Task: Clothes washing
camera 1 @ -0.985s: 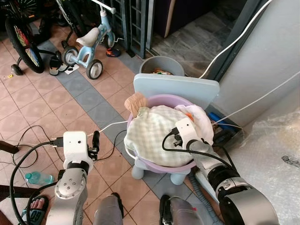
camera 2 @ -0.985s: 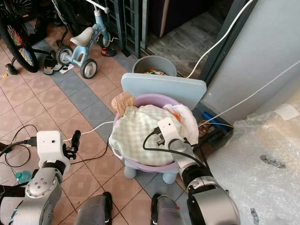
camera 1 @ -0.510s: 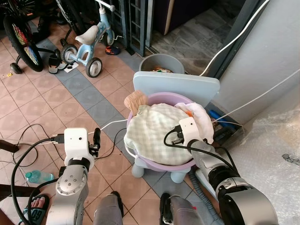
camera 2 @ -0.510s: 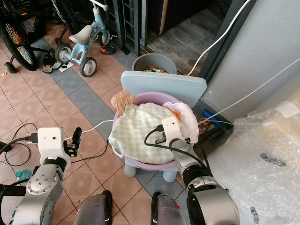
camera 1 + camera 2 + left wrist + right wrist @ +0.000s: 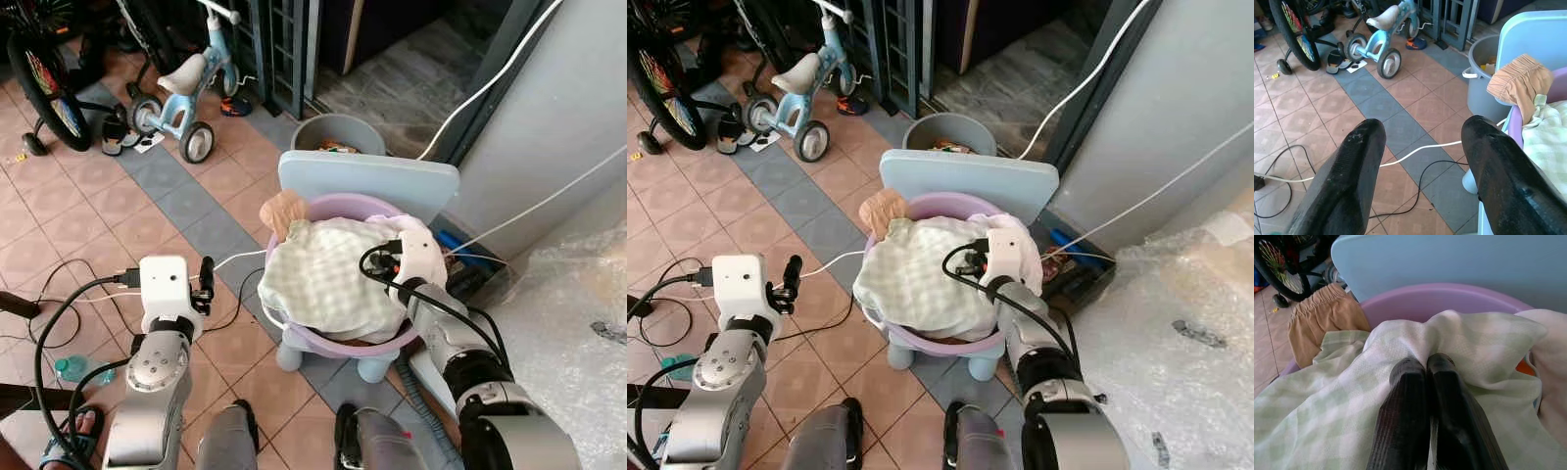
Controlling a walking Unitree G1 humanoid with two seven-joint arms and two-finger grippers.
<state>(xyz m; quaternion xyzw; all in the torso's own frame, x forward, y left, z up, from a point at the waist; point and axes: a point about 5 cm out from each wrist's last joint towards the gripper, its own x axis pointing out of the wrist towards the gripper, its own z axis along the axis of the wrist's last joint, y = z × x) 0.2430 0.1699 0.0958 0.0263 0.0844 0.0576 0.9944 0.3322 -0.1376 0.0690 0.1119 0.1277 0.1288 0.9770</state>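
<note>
Pinching a raised fold of the green-checked cloth (image 5: 1352,396), the right pincer (image 5: 1426,363) sits over the purple basin (image 5: 338,343).

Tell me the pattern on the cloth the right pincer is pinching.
Pale green and white checks on the cloth, clearest in the right wrist view.

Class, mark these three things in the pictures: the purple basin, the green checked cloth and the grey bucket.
purple basin (image 5: 345,204): left eye view, on its far rim.
green checked cloth (image 5: 318,279): left eye view, on the middle of the cloth.
grey bucket (image 5: 921,132): right eye view, on its near left rim.
</note>
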